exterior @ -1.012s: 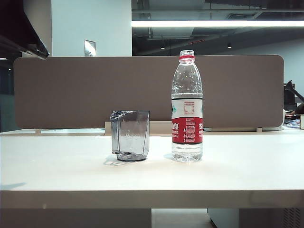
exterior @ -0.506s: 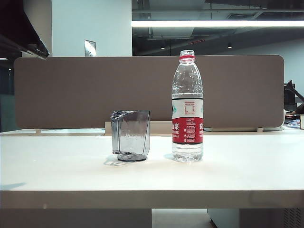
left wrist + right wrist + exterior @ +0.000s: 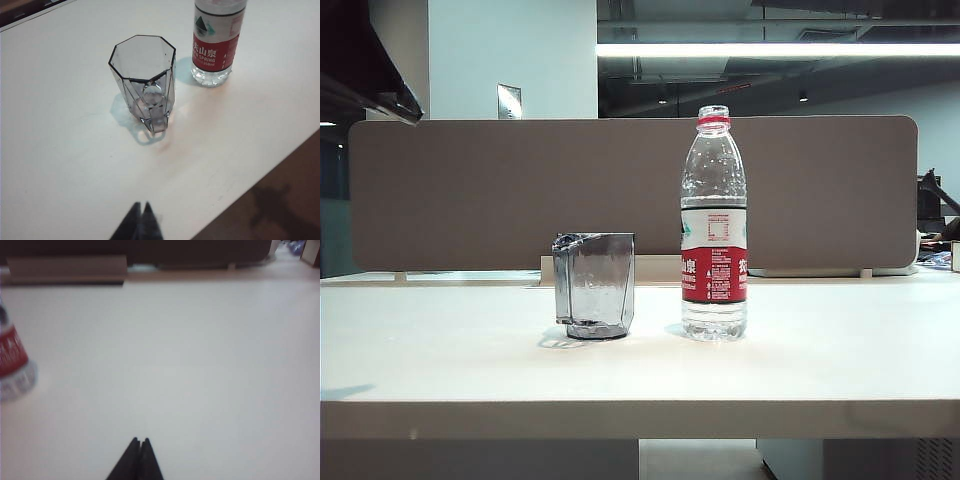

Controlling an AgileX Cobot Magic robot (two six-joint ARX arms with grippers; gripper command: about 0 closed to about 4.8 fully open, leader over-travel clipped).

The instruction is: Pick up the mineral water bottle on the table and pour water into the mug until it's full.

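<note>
The mineral water bottle point(image 3: 714, 225) stands upright and uncapped on the white table point(image 3: 820, 360), clear with a red-and-white label. Water in it cannot be made out. The smoky-grey faceted mug point(image 3: 595, 285) stands just left of it, apart from it and looking empty. In the left wrist view the mug point(image 3: 144, 80) and the bottle point(image 3: 215, 42) lie well ahead of my left gripper point(image 3: 141, 205), which is shut with nothing in it. My right gripper point(image 3: 140, 440) is shut and empty over bare table, with the bottle point(image 3: 12, 360) far off to one side. Only my left gripper shows in the exterior view.
A brown partition panel point(image 3: 470, 190) backs the table. The table's front edge point(image 3: 640, 418) runs across the near side, and the left wrist view shows dark floor point(image 3: 280, 200) beyond that edge. My left gripper point(image 3: 365, 60) hangs at the upper left.
</note>
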